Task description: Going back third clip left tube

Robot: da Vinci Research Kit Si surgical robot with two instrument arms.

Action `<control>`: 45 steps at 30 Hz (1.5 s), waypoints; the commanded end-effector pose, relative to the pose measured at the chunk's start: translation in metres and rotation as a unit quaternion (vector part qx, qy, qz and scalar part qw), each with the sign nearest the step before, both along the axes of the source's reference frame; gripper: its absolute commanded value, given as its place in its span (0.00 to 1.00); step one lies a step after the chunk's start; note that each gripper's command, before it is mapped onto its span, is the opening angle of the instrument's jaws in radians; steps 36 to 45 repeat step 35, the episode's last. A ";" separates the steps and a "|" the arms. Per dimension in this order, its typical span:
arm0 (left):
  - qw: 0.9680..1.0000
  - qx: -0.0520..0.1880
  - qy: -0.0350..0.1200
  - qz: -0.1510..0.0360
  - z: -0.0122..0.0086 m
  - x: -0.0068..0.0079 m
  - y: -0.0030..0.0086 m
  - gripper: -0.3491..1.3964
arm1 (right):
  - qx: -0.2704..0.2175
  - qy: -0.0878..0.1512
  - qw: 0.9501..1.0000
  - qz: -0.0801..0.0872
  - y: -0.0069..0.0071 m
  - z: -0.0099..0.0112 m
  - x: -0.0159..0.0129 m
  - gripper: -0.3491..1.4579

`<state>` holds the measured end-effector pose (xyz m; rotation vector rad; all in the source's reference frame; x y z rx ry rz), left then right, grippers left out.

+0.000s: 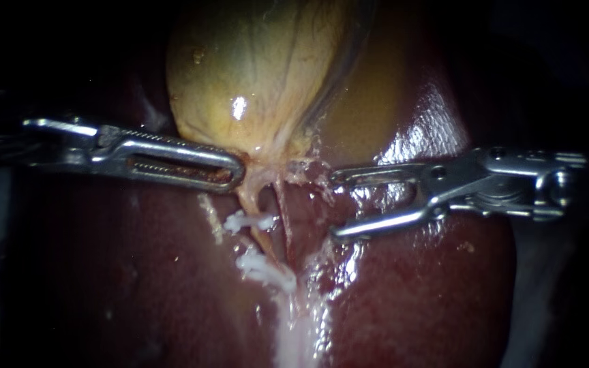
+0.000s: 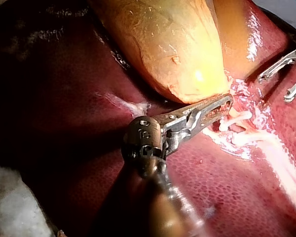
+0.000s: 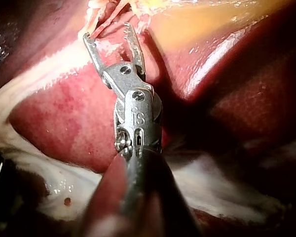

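The yellow gallbladder point(image 1: 253, 75) lies on the dark red liver point(image 1: 138, 272). My left instrument point(image 1: 238, 170) comes in from the left, its jaws shut on the gallbladder's neck; in the left wrist view its jaws point(image 2: 226, 102) lie together at that edge. Below the neck run two thin tubes. The left tube point(image 1: 259, 201) carries a white clip point(image 1: 248, 221) and more white clip material point(image 1: 264, 268) lower down. My right instrument point(image 1: 335, 206) stands open and empty just right of the tubes. In the right wrist view its jaws point(image 3: 107, 32) gape short of the tubes point(image 3: 108, 12).
Glistening liver point(image 1: 431, 286) surrounds the site on both sides. A pale whitish band point(image 1: 294, 334) runs down from the tubes. In the left wrist view my right instrument point(image 2: 286, 76) shows beyond the clips point(image 2: 234, 118), jaws apart.
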<state>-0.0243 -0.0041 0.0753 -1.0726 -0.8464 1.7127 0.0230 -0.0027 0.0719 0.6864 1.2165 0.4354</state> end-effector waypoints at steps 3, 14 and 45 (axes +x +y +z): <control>1.000 0.000 0.000 0.000 0.0001 -0.0001 0.0000 0.00 | -0.004 0.002 1.000 -0.003 -0.0001 -0.0003 -0.0005 0.47; 1.000 -0.005 0.003 -0.002 0.0024 -0.0016 -0.0002 0.00 | -0.006 0.005 1.000 -0.006 -0.0002 -0.0008 -0.0018 0.47; 1.000 -0.005 0.000 0.005 0.0046 -0.0038 -0.0006 0.00 | -0.007 0.006 1.000 -0.007 -0.0003 -0.0018 -0.0019 0.47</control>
